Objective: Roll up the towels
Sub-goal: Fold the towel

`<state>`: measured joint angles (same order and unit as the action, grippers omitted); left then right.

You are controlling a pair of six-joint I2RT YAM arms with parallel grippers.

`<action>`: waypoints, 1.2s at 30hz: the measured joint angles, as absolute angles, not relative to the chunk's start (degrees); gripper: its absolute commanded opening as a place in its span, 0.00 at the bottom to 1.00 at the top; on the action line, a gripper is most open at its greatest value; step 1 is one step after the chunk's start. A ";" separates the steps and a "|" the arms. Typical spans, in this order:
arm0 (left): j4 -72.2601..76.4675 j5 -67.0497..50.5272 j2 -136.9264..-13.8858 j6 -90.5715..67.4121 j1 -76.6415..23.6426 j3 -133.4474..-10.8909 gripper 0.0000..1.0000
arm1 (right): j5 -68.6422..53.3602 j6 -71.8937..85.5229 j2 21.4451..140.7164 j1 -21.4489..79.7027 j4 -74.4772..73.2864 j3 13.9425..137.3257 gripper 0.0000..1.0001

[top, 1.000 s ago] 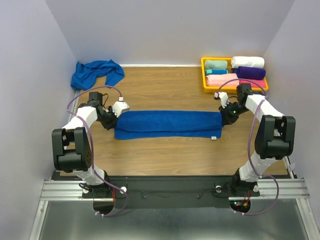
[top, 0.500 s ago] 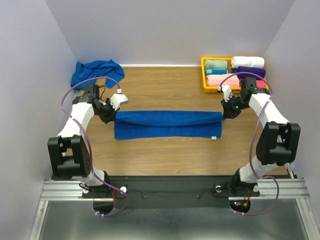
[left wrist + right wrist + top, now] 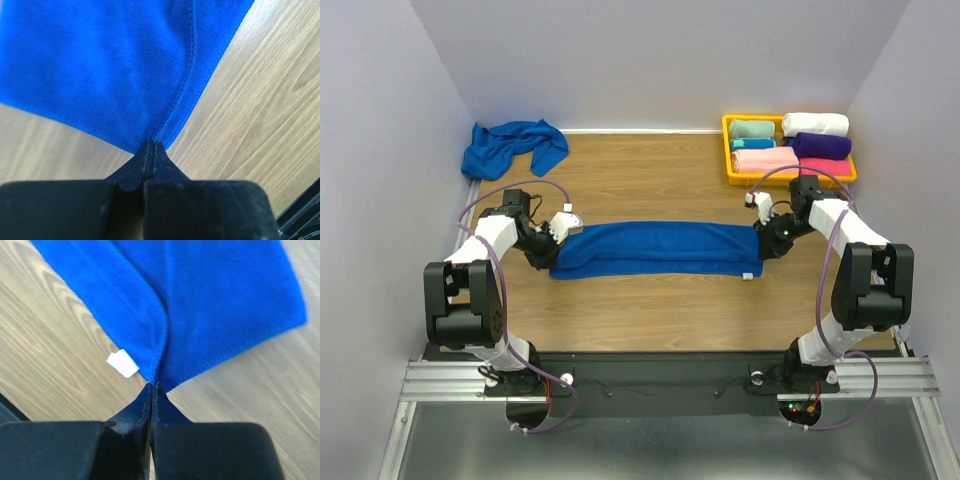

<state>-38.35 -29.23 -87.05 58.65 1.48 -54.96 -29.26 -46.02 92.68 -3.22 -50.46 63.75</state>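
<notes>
A long royal-blue towel lies folded lengthwise across the middle of the wooden table. My left gripper is shut on its left end; the left wrist view shows the jaws pinched on the towel's hemmed edge. My right gripper is shut on its right end; the right wrist view shows the jaws pinched on the towel's edge beside a white label. A second blue towel lies crumpled at the far left corner.
A yellow tray at the far right holds rolled teal, white, purple and pink towels. Grey walls close in the table on three sides. The arm bases stand at the near edge.
Both grippers lifted the towel's far edge and have come back down and toward me with it. The towel looks about as wide as before, folded lengthwise.
</notes>
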 measured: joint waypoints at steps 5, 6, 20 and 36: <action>-36.32 -28.32 -89.21 57.93 1.06 -53.36 0.00 | -29.43 -45.52 92.86 -1.72 -50.30 62.43 0.01; -35.99 -28.21 -89.52 57.76 1.06 -53.19 0.00 | -29.41 -45.43 92.92 -1.48 -50.19 62.13 0.00; -33.61 -26.92 -91.00 55.81 0.43 -52.10 0.00 | -25.67 -42.96 93.58 1.61 -46.35 56.23 0.00; -32.67 -23.94 -91.46 54.57 -0.14 -52.07 0.00 | -17.39 -39.64 94.11 3.49 -42.39 55.02 0.01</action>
<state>-32.67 -23.94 -91.46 54.57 -0.14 -52.07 -17.39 -39.64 94.11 3.49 -42.39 55.02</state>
